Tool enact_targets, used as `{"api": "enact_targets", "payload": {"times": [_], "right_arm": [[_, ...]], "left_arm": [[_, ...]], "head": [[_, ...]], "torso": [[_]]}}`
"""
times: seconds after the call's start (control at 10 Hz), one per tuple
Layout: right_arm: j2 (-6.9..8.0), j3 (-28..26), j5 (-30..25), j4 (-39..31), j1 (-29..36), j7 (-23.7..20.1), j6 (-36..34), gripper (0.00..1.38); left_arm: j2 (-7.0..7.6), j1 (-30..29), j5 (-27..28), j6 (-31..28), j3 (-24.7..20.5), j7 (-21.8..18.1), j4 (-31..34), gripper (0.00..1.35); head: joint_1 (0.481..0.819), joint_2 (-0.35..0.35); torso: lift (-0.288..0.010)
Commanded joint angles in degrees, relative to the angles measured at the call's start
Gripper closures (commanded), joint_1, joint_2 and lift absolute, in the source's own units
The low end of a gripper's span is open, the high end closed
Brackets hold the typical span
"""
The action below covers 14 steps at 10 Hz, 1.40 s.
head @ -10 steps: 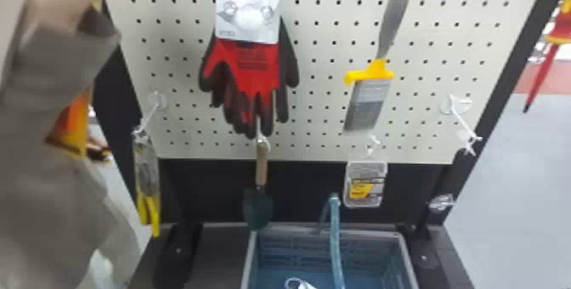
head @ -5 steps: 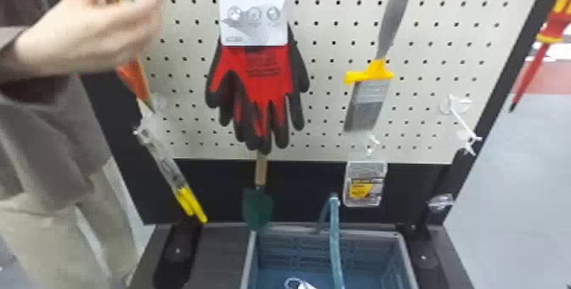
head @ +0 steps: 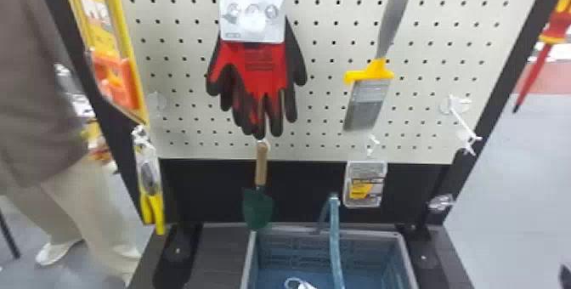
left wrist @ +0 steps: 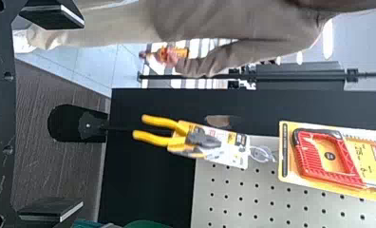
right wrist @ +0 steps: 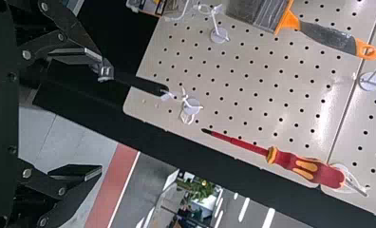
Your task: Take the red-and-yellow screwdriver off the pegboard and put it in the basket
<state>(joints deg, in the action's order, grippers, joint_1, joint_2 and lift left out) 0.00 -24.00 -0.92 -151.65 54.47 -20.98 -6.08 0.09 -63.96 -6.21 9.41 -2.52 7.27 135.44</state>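
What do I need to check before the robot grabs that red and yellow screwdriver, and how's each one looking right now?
1. Screwdriver hanging at the pegboard: ok.
2. Right gripper open and empty: ok, its two fingers stand well apart with nothing between them.
3. Screwdriver between those fingers: not ok, it hangs beyond the fingertips.
4. Left gripper away from the screwdriver: ok, it is at the other side, by the pliers.
5. Basket in place: ok, below the pegboard.
6. Enough room in the basket: cannot tell, the head view cuts off its near part.
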Motion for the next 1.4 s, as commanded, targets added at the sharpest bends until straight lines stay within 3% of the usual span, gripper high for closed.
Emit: {"api": "enact_targets", "payload": {"times": [0.0,0.1,0.2,0.5,0.7,0.8,0.9,1.0,1.1,1.2,1.3], "right_arm": [[0.05,0.97,-5.93,-1.71,-2.39,-3.27,0.37,0.44],[0.05,1.23,-9.01,-4.8,-1.65,-1.96,-0.16,0.44],[0.05,1.23,-8.39,-4.8,0.44,2.53,3.53,0.44],[0.05,3.43,-4.44,-3.68,1.79,7.62,4.76,0.38],[0.05,3.43,-0.92,-5.22,1.06,7.54,0.81,0.39],[0.05,3.43,-0.66,-7.61,0.81,7.62,-0.86,0.49],[0.05,3.34,0.75,-7.75,-0.05,7.19,-0.77,0.5],[0.05,1.93,4.79,-4.24,-3.5,1.82,-2.09,0.47],[0.05,1.85,9.63,-2.55,-5.83,0.07,-7.45,0.46],[-0.35,1.85,7.43,-7.89,-7.8,-0.11,-16.51,0.46],[-0.53,0.62,5.67,-10.71,-10.02,-2.22,-20.55,0.46]], "left_arm": [[0.88,0.32,-3.9,1.31,3.4,3.81,-1.21,0.0],[2.64,0.07,-2.32,3.25,4.81,7.5,-1.21,0.0],[3.08,-0.18,1.37,5.97,5.16,10.23,-1.07,0.0],[1.5,0.44,1.9,10.28,5.25,11.89,-3.88,0.0],[1.67,1.67,-0.12,10.54,5.78,11.63,-5.15,0.0],[2.38,2.16,-0.83,10.19,6.04,11.54,-5.15,0.0],[3.08,2.65,-1.27,9.93,6.48,11.54,-5.01,0.0],[3.08,2.41,-2.06,9.75,6.57,11.54,-5.15,0.0],[2.9,2.65,-1.7,9.75,6.57,11.54,-5.01,0.0],[3.08,2.9,-1.79,9.84,6.65,11.46,-5.01,0.0],[3.69,3.15,-1.88,10.1,6.83,11.46,-5.01,0.0]], "head": [[0.549,0.0],[0.549,0.0],[0.549,0.0],[0.549,0.0],[0.549,0.0],[0.549,0.0],[0.549,0.0],[0.549,0.0],[0.549,0.0],[0.549,0.0],[0.549,0.0]], "torso": [[-0.1],[-0.1],[-0.1],[-0.1],[-0.1],[-0.1],[-0.1],[-0.1],[-0.1],[-0.1],[-0.1]]}}
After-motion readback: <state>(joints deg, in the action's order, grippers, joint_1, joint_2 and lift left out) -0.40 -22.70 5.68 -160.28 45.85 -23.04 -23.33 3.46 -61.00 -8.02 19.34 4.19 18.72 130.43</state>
